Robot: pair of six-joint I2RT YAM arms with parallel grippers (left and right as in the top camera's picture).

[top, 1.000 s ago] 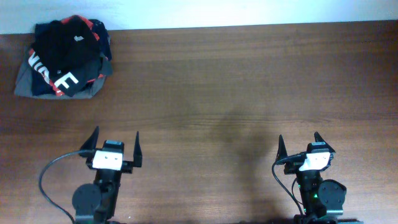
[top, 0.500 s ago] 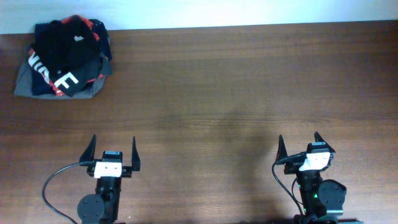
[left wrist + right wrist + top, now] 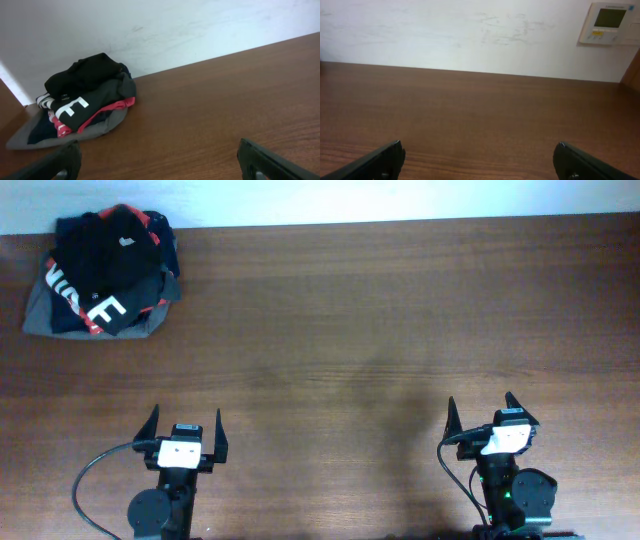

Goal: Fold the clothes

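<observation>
The black T-shirt [image 3: 100, 250] lies crumpled and unfolded atop the NIKE-lettered garment [image 3: 105, 310], its tiny white logo facing up.

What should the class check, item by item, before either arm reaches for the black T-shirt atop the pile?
1. Left tool open and empty: ok.
2. Right tool open and empty: ok.
3. Black T-shirt topmost and uncovered: ok.
4. T-shirt spread flat: not ok, bunched.
5. Bare table in the middle for spreading: ok.
6. T-shirt free of the NIKE garment beneath: cannot tell.
</observation>
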